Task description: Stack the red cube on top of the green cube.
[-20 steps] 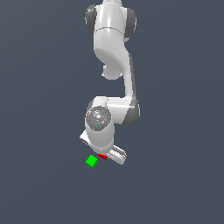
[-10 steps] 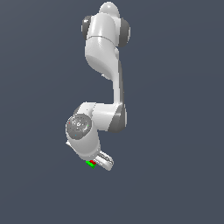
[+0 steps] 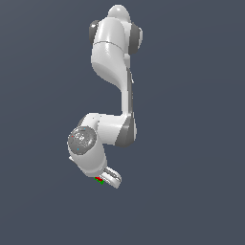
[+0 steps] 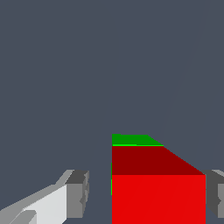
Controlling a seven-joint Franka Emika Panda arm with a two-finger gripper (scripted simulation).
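Observation:
In the wrist view the red cube (image 4: 157,197) is between my fingers. A thin strip of the green cube (image 4: 131,140) shows just past it, so the red one lies over the green one. My gripper (image 4: 146,192) is open: one finger (image 4: 78,192) stands clear of the red cube with a visible gap, and the other finger (image 4: 215,192) is right at its opposite face. The exterior view shows only specks of the red cube (image 3: 98,179) and the green cube (image 3: 101,182), under the gripper (image 3: 109,178) at the arm's low end.
The white arm (image 3: 115,62) folds down from the upper middle of the exterior view, its elbow (image 3: 127,134) above the hand. Plain dark grey ground (image 3: 191,191) lies all around.
The arm has swung toward the exterior view's left, bringing the red cube from beside the green cube to over it. The hand now covers most of both cubes.

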